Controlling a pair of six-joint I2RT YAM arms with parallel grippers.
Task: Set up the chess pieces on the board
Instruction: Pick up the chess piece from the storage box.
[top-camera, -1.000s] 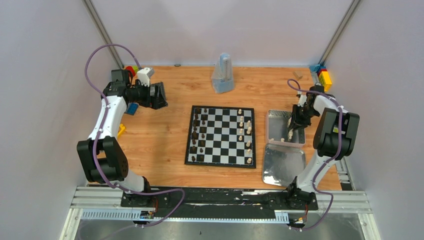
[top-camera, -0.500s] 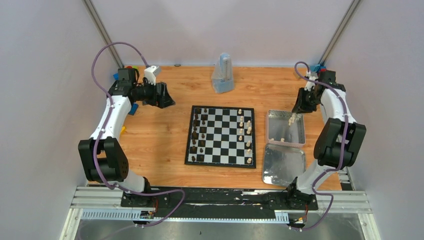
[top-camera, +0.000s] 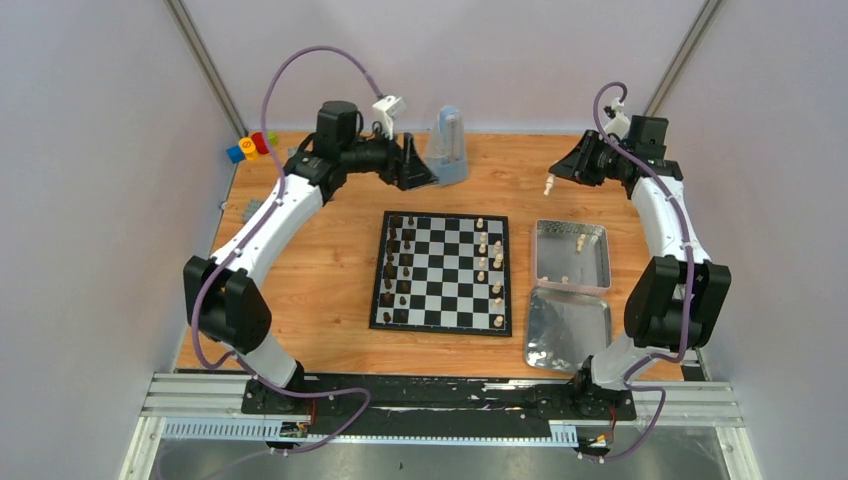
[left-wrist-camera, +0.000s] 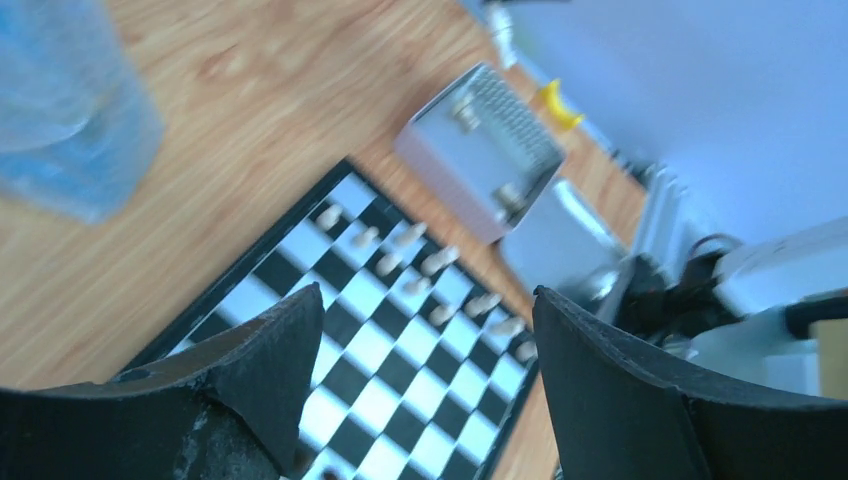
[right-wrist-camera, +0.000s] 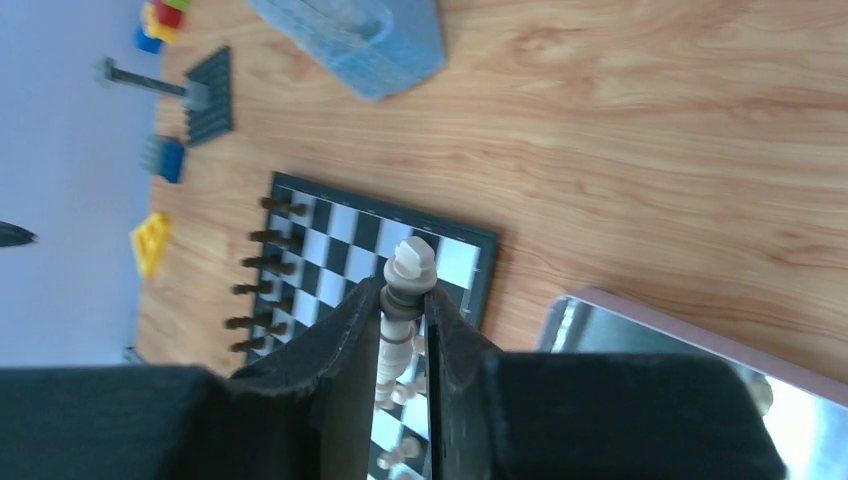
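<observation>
right pincer: closed on one pale piece, pinched by the stem with the head poking past the tips; it's in the air beyond the board's far-right corner.
left pincer: jaws wide, nothing between them; hovers just beyond the board's far edge, next to the clear blue container.
board state: dark pieces down the board's left columns, pale pieces down its right columns with gaps; a few spares sit in the tray just right of the board.
risk, slip: the grip is a thin pinch on a round stem. A jerk on the way in could spin the piece or drop it onto the surface short of the board.
risk, knock: the pale rows stand close together. A low approach from the board's right edge could sweep the neighbours over.
risk, tip: the piece looks tilted in the jaws. Released that way, it probably falls and rolls across the squares.
risk, clash: both pincers are off the board's far edge. If the left one comes in over the board as well, the arms could cross.
unclear: the wrist view is soft, so I can't tell which piece this is or which square is free.
</observation>
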